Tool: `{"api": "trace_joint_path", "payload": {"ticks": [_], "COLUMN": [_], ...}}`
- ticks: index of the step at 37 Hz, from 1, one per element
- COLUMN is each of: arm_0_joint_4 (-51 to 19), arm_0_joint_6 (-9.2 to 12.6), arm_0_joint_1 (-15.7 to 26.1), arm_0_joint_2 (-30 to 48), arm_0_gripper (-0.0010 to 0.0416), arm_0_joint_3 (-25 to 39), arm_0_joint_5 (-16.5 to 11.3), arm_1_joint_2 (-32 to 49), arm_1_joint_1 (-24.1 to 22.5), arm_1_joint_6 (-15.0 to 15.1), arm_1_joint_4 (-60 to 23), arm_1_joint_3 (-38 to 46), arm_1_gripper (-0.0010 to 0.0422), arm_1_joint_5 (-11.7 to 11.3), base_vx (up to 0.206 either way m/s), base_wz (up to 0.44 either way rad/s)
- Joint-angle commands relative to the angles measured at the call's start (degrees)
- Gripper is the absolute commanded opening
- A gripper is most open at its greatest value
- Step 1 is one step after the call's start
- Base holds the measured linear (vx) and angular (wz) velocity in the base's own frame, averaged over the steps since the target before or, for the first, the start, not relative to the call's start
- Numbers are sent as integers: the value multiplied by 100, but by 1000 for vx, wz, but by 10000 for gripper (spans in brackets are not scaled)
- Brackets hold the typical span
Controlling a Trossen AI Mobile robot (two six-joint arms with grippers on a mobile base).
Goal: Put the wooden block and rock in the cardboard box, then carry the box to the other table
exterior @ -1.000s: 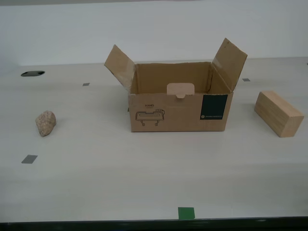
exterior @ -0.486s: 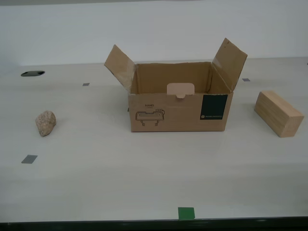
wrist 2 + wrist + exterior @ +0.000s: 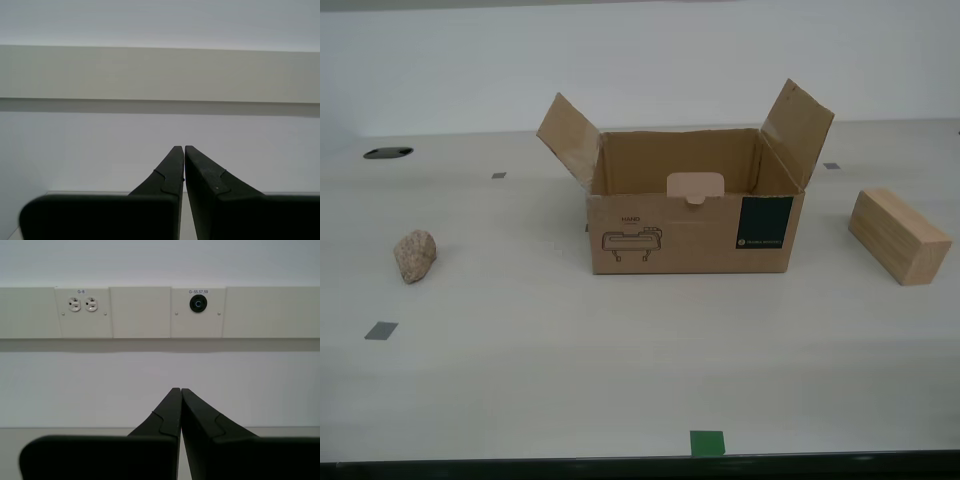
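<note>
Cardboard box: the cardboard box (image 3: 695,205) sits upright near the middle of the smooth cream table (image 3: 620,370), top open, two side flaps standing up and splayed outward, nothing showing inside from this angle.
Box front: a dark teal label patch (image 3: 765,222) toward the exterior view's right, a black line drawing (image 3: 633,243) toward its left, and a pale tab (image 3: 695,186) folded over the front rim between them.
Rock: the rock (image 3: 415,256) lies on the table well apart from the box, toward the exterior view's left, touching nothing else.
Wooden block: the wooden block (image 3: 899,236) lies flat on the table on the exterior view's right, clear of the box, turned at a slant to the table's front edge.
Tape marks: a green tape square (image 3: 707,442) at the near edge; grey tape squares (image 3: 381,330) scattered over the top.
Dark spot: an oval dark shape (image 3: 388,153) far back on the exterior view's left, possibly a hole in the tabletop, too small to be sure.
First gripper: my first gripper (image 3: 180,391) points at a pale wall panel with a double socket (image 3: 82,304) and a round black fitting (image 3: 198,303); its dark fingers are pressed together at the tips, nothing between them.
Second gripper: my second gripper (image 3: 184,148) faces a bare wall and pale rail, fingers likewise pressed together and holding nothing.
Arms: neither arm appears in the exterior view.
</note>
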Motion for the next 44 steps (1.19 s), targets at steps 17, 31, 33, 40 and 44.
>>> {"api": "trace_joint_path", "payload": {"ticks": [17, 31, 33, 40, 44], "arm_0_joint_4": [26, 26, 24, 26, 26], "arm_0_joint_6": [2, 2, 2, 4, 2], "arm_0_joint_1": [4, 4, 4, 4, 4], "arm_0_joint_2": [-2, -2, -2, -2, -2], "arm_0_gripper": [0, 0, 0, 0, 0], "arm_0_joint_3": [4, 4, 4, 4, 4], "arm_0_joint_5": [2, 2, 2, 2, 2], "arm_1_joint_2": [0, 0, 0, 0, 0], "arm_1_joint_1": [0, 0, 0, -2, -2], "arm_1_joint_6": [9, 9, 7, 2, 2], "arm_1_joint_4": [33, 35, 35, 35, 35], "arm_1_joint_3": [2, 2, 2, 4, 2], "arm_1_gripper": [0, 0, 0, 0, 0], "arm_1_joint_5": [-11, -13, -13, -11, -11], "base_vx": [0, 0, 0, 0, 0], "base_wz": [0, 0, 0, 0, 0]}}
